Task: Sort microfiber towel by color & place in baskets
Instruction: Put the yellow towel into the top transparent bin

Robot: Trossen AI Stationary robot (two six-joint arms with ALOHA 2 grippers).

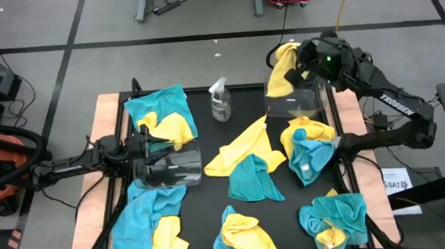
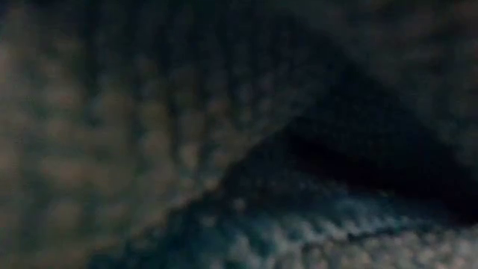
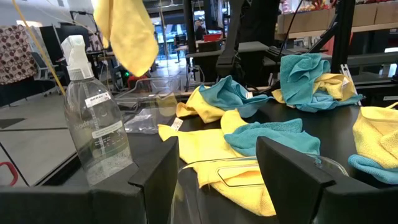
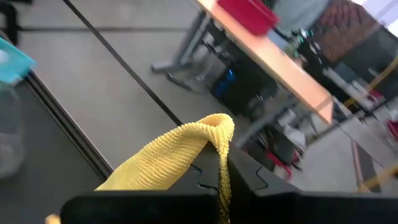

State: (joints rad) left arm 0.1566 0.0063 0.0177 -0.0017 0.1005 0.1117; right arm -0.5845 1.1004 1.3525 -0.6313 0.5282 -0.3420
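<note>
- A yellow microfiber towel (image 1: 282, 68) is pinched between the closed fingers of the right gripper (image 1: 301, 66) and is held in the air above the right clear basket (image 1: 292, 104), at the table's far right edge.
- In the right wrist view, the same yellow cloth (image 4: 174, 155) is seen draped over the pressed-together fingers.
- The left gripper (image 1: 147, 149) is positioned over the left clear basket (image 1: 168, 166), with its fingers (image 3: 289, 171) spread apart on either side of the basket's rim (image 3: 261, 163); no cloth is gripped.
- A clear spray bottle (image 1: 220, 100) stands upright at the far middle of the black table (image 1: 211, 192), between the two baskets.
- Mixed heaps of yellow and teal cloths are spread over the table: one heap (image 1: 161, 113) beyond the left basket, another (image 1: 151, 226) nearer than it, and others (image 1: 310, 148) along the right side.
- A loose yellow cloth (image 1: 244, 146) lies at the centre, touching a teal one (image 1: 254, 177).
- The low view is blocked by fabric pressed close to the camera.
</note>
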